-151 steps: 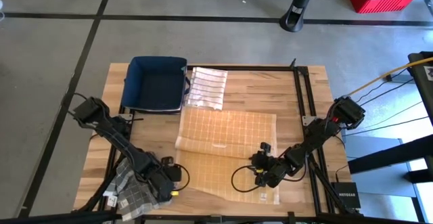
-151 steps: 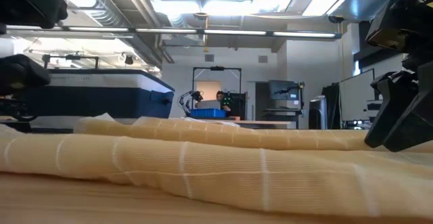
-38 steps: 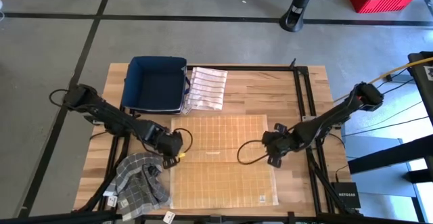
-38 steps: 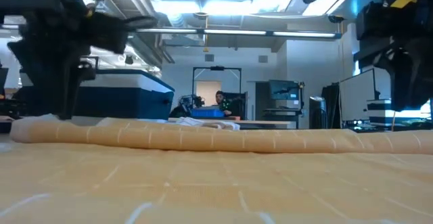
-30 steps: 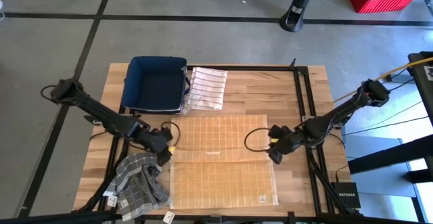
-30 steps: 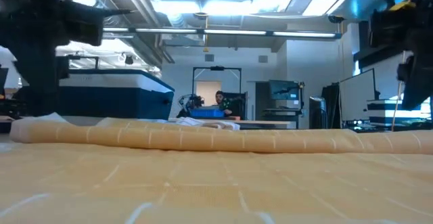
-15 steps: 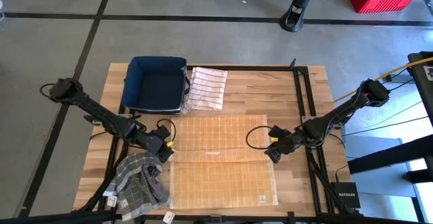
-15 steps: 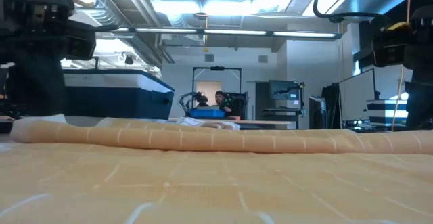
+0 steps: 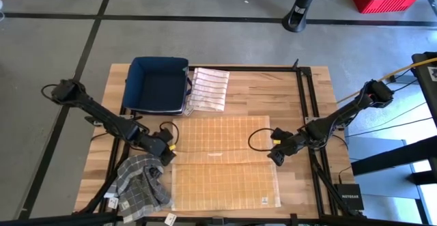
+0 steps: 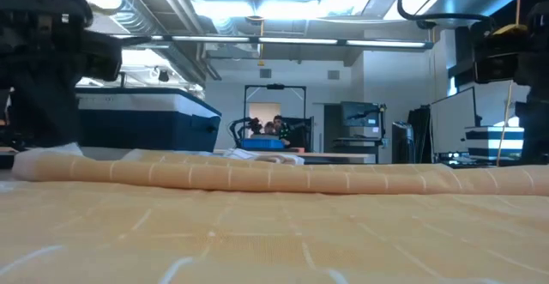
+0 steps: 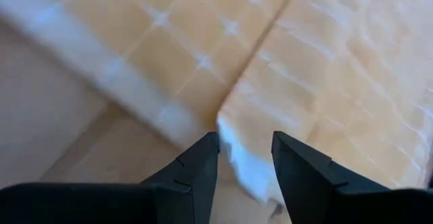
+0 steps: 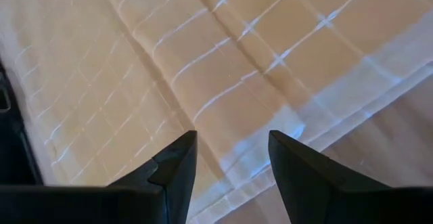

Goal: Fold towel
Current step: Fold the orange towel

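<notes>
The yellow towel (image 9: 225,164) with white grid lines lies spread on the wooden table, with a raised fold ridge (image 10: 257,177) running across its middle from left to right. My left gripper (image 9: 166,151) stands open at the ridge's left end. In its wrist view a white-hemmed corner (image 11: 238,149) of the upper layer shows between the fingers (image 11: 243,160). My right gripper (image 9: 272,156) stands open at the ridge's right end, over the towel's right hem (image 12: 298,132). Whether either gripper touches the cloth I cannot tell.
A dark blue bin (image 9: 158,84) stands at the far left, with a white striped cloth (image 9: 209,89) beside it. A grey checked cloth (image 9: 140,185) lies at the near left corner. A black frame rail (image 9: 306,110) runs along the table's right side.
My left gripper has moved toward the towel's left edge at the fold ridge. The towel has shifted.
</notes>
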You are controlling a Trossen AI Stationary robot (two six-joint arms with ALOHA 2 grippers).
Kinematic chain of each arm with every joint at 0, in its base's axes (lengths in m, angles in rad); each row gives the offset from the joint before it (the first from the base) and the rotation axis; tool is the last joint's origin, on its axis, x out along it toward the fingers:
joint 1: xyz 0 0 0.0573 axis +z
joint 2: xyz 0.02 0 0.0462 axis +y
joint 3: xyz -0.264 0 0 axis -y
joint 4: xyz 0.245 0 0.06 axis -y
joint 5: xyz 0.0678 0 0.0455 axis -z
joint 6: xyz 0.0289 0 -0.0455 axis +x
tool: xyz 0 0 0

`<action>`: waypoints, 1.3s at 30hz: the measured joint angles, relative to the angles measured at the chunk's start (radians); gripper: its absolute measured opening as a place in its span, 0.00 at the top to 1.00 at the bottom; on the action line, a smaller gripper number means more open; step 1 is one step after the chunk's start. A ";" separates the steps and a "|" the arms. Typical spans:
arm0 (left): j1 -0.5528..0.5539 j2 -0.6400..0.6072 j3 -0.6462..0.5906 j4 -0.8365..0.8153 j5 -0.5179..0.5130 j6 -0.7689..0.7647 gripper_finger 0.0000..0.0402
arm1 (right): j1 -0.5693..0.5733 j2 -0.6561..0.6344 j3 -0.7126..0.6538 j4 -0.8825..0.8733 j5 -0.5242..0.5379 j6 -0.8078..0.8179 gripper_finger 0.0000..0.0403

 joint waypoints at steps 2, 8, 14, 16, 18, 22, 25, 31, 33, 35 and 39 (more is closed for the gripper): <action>0.005 0.025 0.000 0.023 0.005 0.003 0.67 | 0.000 0.000 0.000 0.000 -0.009 0.003 0.54; 0.006 0.076 0.000 0.032 0.030 0.023 0.68 | 0.000 0.001 0.000 -0.014 -0.013 0.044 0.54; 0.006 0.078 0.000 0.044 0.016 0.058 0.75 | -0.001 0.019 0.000 0.007 0.017 0.056 0.54; 0.006 0.078 0.000 0.045 0.013 0.061 0.77 | -0.001 0.034 0.000 0.001 0.038 0.083 0.54; 0.006 0.078 0.000 0.045 0.011 0.061 0.80 | -0.001 0.054 0.001 -0.008 0.052 0.121 0.54; 0.006 0.078 0.000 0.044 0.011 0.065 0.83 | -0.001 0.102 0.000 -0.010 0.056 0.146 0.54; 0.006 0.078 0.000 0.043 0.010 0.067 0.84 | -0.001 0.123 0.000 -0.004 0.072 0.146 0.54; 0.006 0.078 0.000 0.044 0.011 0.079 0.85 | -0.001 0.129 0.000 0.078 0.058 0.115 0.54; 0.006 0.078 0.000 0.044 0.010 0.082 0.85 | -0.001 0.128 0.000 0.104 0.063 0.094 0.54; 0.006 0.078 0.000 0.044 0.010 0.082 0.85 | -0.001 0.128 0.000 0.119 0.074 0.076 0.54; 0.006 0.078 0.000 0.043 0.010 0.082 0.85 | -0.001 0.128 0.000 0.073 0.063 0.074 0.58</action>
